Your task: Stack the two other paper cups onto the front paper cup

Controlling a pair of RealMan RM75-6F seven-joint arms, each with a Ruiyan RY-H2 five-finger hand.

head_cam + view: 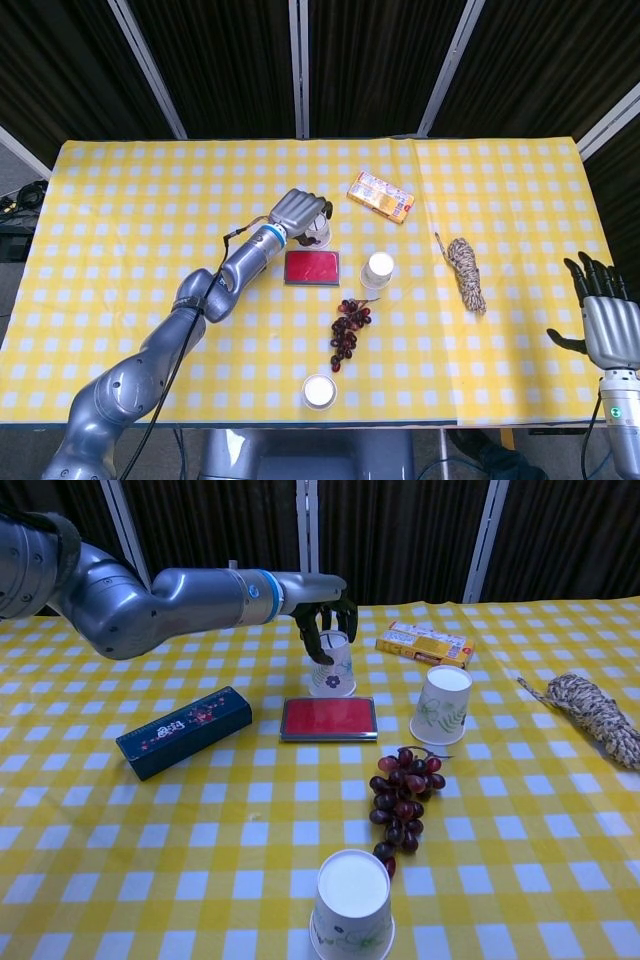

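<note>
Left hand (325, 610) is curled over the top of the rear paper cup (334, 668), fingers wrapped around its rim; looks like a grip, though contact is hard to confirm from either view. That cup stands upside down just behind the red case (329, 719). Middle paper cup (441, 705) is right of the case, by the grapes (402, 805). Front paper cup (351, 906) sits at the near edge. Right hand (606, 325) is off to the right, fingers spread, holding nothing.

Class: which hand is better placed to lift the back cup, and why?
Left. The left hand is already curled around the back cup; the right hand hangs open at the table's right edge.
</note>
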